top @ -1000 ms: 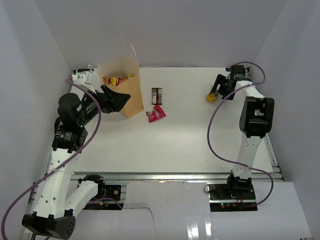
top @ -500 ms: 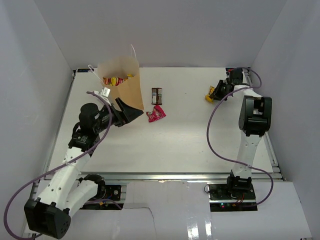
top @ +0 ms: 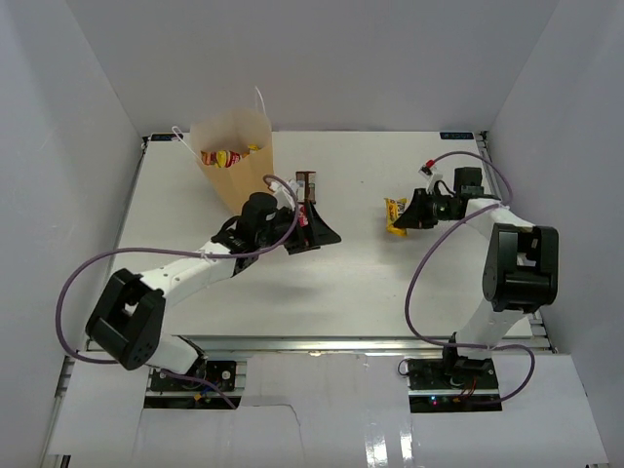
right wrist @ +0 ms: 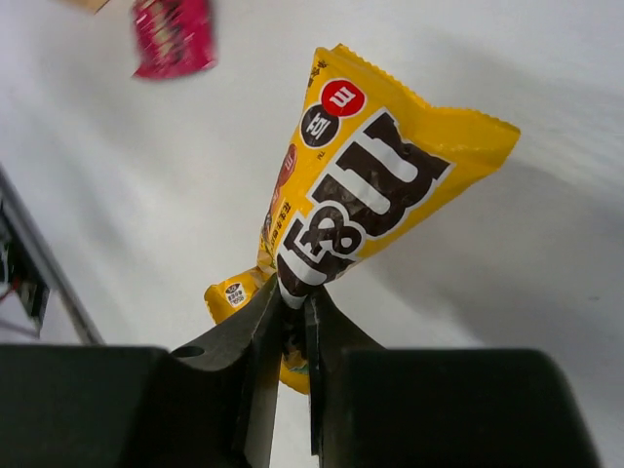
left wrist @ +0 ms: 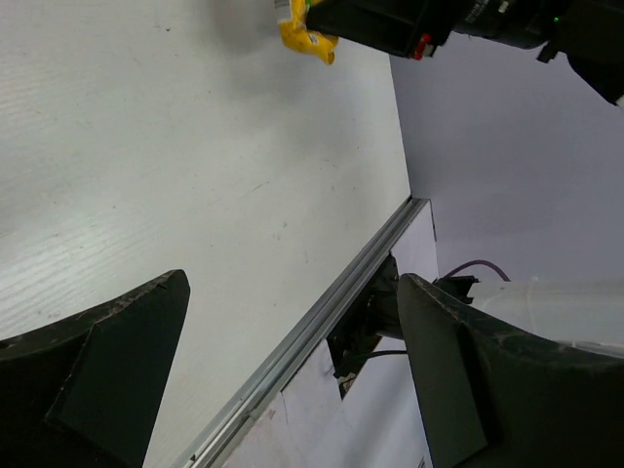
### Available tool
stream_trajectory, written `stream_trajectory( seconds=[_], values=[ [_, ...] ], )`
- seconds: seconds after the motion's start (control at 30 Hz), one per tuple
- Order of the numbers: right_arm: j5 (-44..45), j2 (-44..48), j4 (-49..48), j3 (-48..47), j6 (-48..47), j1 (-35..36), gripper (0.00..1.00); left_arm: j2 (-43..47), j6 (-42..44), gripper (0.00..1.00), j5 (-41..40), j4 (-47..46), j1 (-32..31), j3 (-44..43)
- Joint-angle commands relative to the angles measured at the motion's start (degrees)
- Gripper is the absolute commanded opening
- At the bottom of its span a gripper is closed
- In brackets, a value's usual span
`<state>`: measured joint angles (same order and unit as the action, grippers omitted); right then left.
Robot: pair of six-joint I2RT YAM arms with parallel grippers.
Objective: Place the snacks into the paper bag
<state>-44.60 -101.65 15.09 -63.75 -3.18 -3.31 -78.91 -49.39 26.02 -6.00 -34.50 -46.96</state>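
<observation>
Far left at the back, the paper bag (top: 249, 187) stands upright (packets (top: 222, 157) show inside). Just right of it, the left gripper (top: 314, 234) hangs wide open, empty, near a brown bar (top: 306, 181). Further right, the right gripper (top: 403, 215) is clenched on a yellow packet (top: 394, 215), well apart from the bag.

Large brown "m&m's" brand lettering runs across the yellow candy packet (right wrist: 390, 185); the print on its small red badge (right wrist: 341, 97) is legible.
</observation>
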Motion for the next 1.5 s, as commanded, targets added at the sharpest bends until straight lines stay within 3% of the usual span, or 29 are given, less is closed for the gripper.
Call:
stream_trajectory(
  seconds=[0.0,0.17,0.4,0.63,0.77,0.93,1.47],
  values=[
    [-16.2,5.7,5.1,4.4,-15.5,0.8,0.17,-4.3,1.1,0.98,-0.4,-3.5,-3.0,-5.8],
    [-22.7,10.3,17.1,6.8,-27.4,3.2,0.17,-13.1,1.0,0.98,0.3,-5.2,-6.1,-9.9],
    [-24.6,13.7,21.0,7.7,-31.7,8.5,0.18,-18.6,1.6,0.98,1.1,-5.9,-9.4,-14.4],
    [-26.4,13.9,21.8,7.0,-32.1,12.4,0.19,-18.6,1.3,0.98,0.3,-6.2,-10.2,-14.1],
    [-26.7,13.9,21.8,6.7,-32.2,13.5,0.2,-18.4,0.3,0.85,-1.0,-6.2,-10.4,-13.3],
    [-26.8,14.3,21.8,6.8,-32.4,14.2,0.2,-17.8,-0.8,0.78,-2.2,-6.2,-10.4,-12.3],
    [-27.2,15.9,21.9,7.8,-32.9,14.3,0.22,-14.5,-1.2,0.76,-6.2,-6.9,-10.4,-10.2]
  ],
)
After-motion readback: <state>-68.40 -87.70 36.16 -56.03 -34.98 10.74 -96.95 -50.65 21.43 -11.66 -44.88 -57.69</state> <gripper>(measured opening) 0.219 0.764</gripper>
